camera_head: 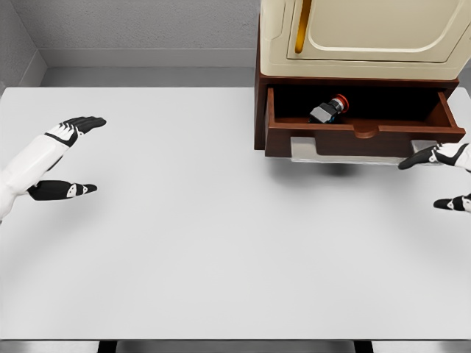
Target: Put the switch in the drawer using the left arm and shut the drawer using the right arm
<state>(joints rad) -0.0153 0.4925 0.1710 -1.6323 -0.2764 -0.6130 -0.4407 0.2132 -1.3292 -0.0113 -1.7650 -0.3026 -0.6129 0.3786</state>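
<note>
Already the switch (329, 110) lies inside the open drawer (364, 137).
Left hand (66, 158) hovers spread over bare table (206, 220); right hand (441, 176), seemingly relaxed, sits near the drawer front.

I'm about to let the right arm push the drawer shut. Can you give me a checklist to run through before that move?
1. Switch lies inside the drawer: ok.
2. Drawer is open, front pulled out: ok.
3. Left hand is far from the drawer, holding nothing: ok.
4. Right hand is open and empty near the drawer's front right corner: ok.
5. Right hand touching the drawer front: cannot tell.
6. Switch sits below the drawer's rim: cannot tell.
</note>
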